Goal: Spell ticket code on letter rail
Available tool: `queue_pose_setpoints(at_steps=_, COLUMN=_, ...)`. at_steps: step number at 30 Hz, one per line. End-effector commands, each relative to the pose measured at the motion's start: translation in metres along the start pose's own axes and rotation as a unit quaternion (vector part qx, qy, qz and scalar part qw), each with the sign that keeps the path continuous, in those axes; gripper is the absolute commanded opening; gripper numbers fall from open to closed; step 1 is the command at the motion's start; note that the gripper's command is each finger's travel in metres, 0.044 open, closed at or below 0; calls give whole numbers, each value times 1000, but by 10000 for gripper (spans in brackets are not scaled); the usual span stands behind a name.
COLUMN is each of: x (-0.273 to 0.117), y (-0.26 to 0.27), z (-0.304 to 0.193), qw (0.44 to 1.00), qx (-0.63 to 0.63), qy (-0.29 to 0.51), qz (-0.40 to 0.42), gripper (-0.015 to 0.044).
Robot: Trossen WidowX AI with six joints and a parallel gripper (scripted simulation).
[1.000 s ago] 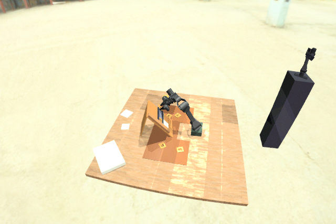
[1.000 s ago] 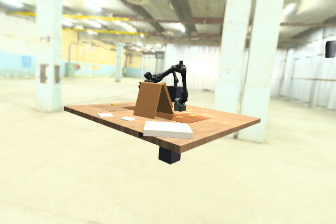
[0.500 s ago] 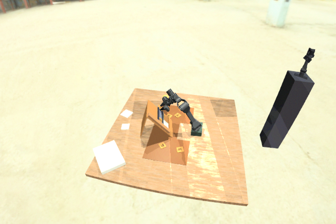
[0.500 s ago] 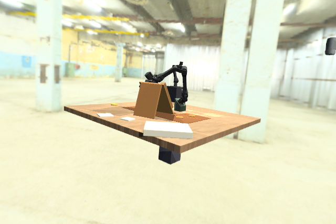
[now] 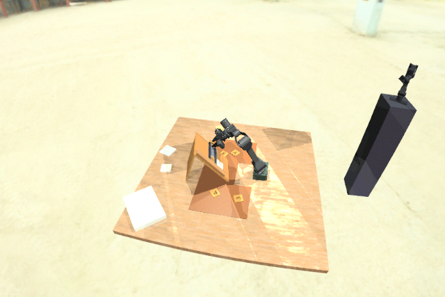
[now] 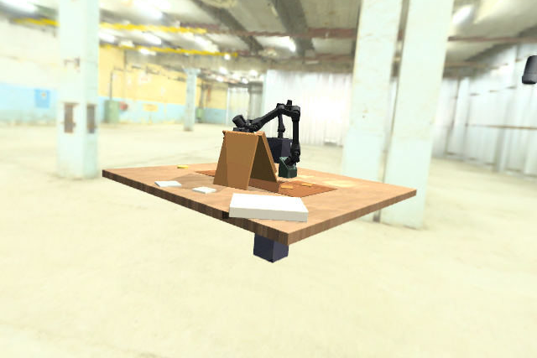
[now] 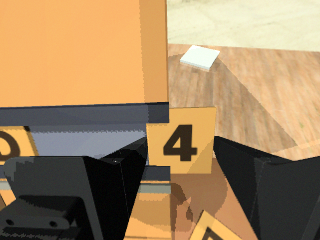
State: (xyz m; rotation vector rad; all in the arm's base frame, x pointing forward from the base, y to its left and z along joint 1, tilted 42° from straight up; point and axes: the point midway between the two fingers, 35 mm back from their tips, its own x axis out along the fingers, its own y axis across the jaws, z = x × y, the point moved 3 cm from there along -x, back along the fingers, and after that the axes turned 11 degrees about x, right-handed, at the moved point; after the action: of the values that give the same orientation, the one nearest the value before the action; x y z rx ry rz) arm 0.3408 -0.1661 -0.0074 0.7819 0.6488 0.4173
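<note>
My gripper [image 5: 214,143] [image 7: 179,141] is shut on the yellow "4" tile [image 7: 206,150], upright in the wrist view. The tile is at the open right end of the dark rail [image 5: 211,150] [image 7: 80,115], its left edge between the rail's lips and the rest outside. Another tile [image 5: 213,158] [image 7: 9,145] sits further left in the rail; its rounded character is partly cut off. The rail is on the sloping orange board [image 5: 201,148] [image 7: 75,50]. A white card [image 5: 220,164], perhaps the ticket, is below the rail; its print is unreadable. A loose tile [image 7: 215,233] shows below the gripper.
Two tiles [image 5: 215,193] [image 5: 238,197] lie on the near mat [image 5: 201,204], two more [image 5: 224,153] [image 5: 235,152] on the far mat. A large white slab [image 5: 144,208] [image 6: 268,206] and two small white pieces [image 5: 167,150] [image 5: 165,167] lie behind the board, near the counter's edge.
</note>
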Motion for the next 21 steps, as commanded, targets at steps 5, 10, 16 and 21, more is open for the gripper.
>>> queue_pose_setpoints(at_steps=5, x=0, y=6, z=-1, qw=1000, qx=1, qy=0, qz=-1, gripper=0)
queue_pose_setpoints(at_steps=10, x=0, y=8, z=-2, qw=1000, qx=1, qy=0, qz=-1, gripper=0)
queue_pose_setpoints(at_steps=16, x=0, y=11, z=-3, qw=1000, qx=1, qy=0, qz=-1, gripper=0)
queue_pose_setpoints(at_steps=21, x=0, y=13, z=-3, qw=1000, qx=1, qy=0, qz=-1, gripper=0)
